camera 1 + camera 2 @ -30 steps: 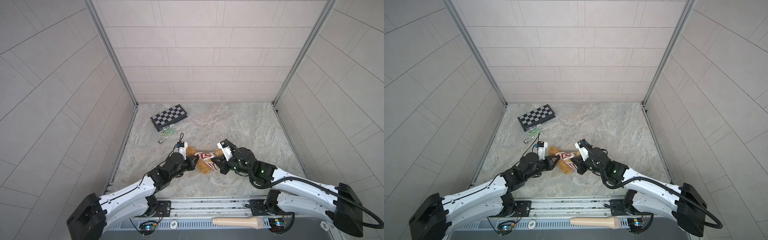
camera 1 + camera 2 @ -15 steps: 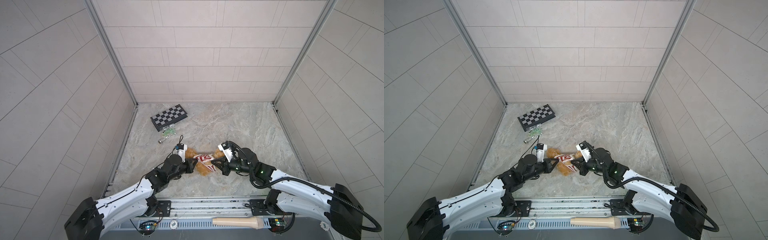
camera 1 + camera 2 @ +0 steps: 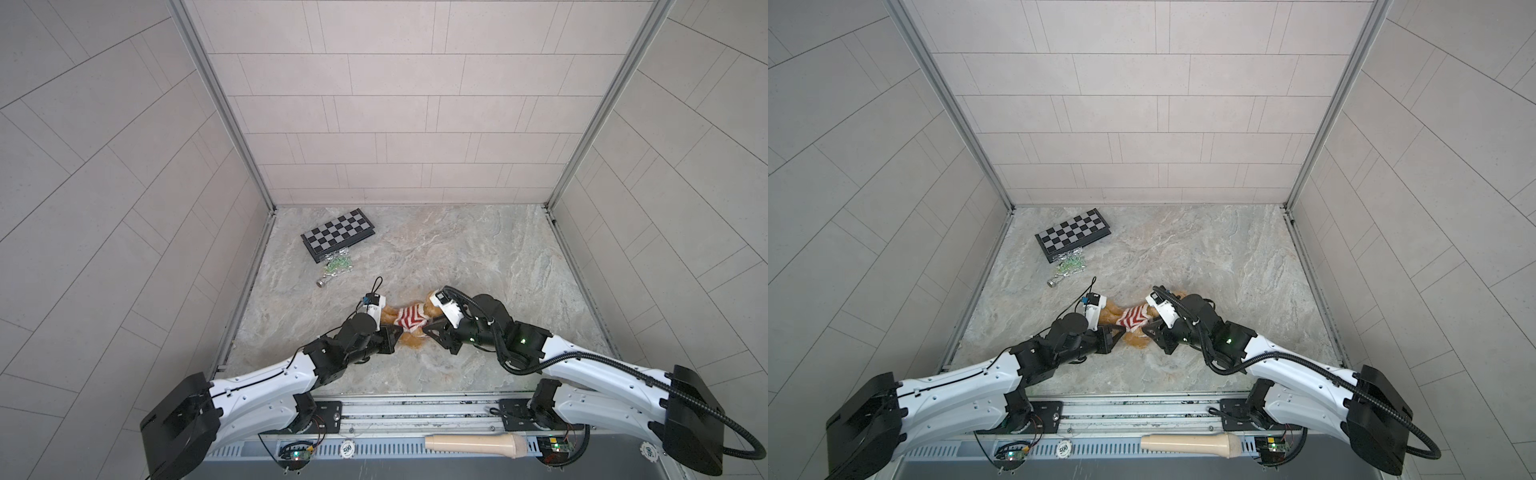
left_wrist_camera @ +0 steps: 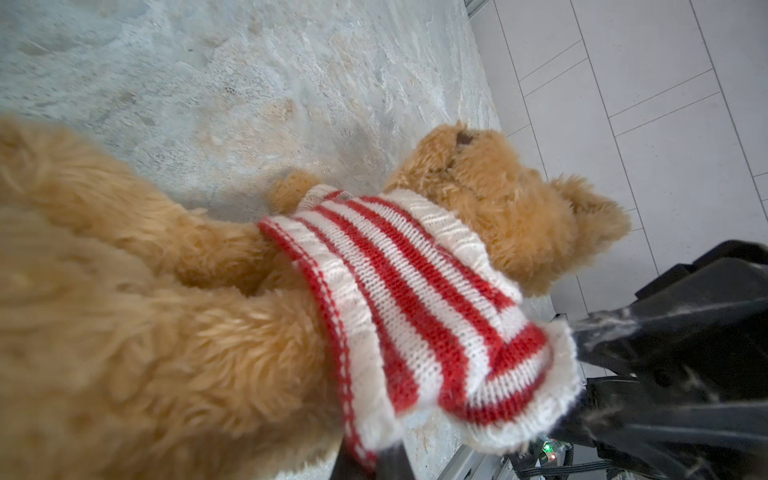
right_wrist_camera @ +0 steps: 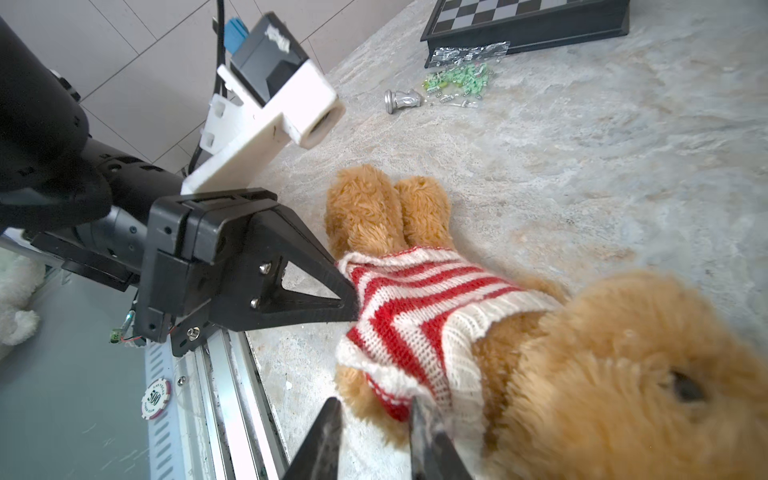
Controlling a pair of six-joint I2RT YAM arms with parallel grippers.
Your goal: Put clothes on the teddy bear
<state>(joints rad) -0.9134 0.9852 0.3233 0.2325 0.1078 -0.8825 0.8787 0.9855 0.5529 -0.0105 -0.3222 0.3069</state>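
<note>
- In both top views the right arm's wrist camera covers most of the teddy bear's (image 3: 409, 341) head. Only fur patches and the red-and-white striped sweater (image 3: 409, 322) show.
- Left wrist view: the nearest fur is blurred, and this arm's own fingertips are almost wholly out of frame.
- Right wrist view: the bear's face is cut off at the frame edge. One dark spot shows; eye or nose, cannot tell.
- Surface: marble-patterned tabletop (image 3: 457, 257), with pale tiled walls on three sides.
- A folded chessboard (image 3: 338, 228), a bag of green pieces (image 3: 338, 262) and a silver chess piece (image 5: 401, 99) sit far left, well apart from the bear.
- The bear lies mid-table near the front edge, between both grippers, legs toward the left arm and head toward the right.
- Left gripper (image 5: 353, 301): jaws together, clamped on the sweater's hem nearest the legs.
- Right gripper (image 5: 374, 409): jaws apart, tips at the sweater's opposite edge; contact unclear.
</note>
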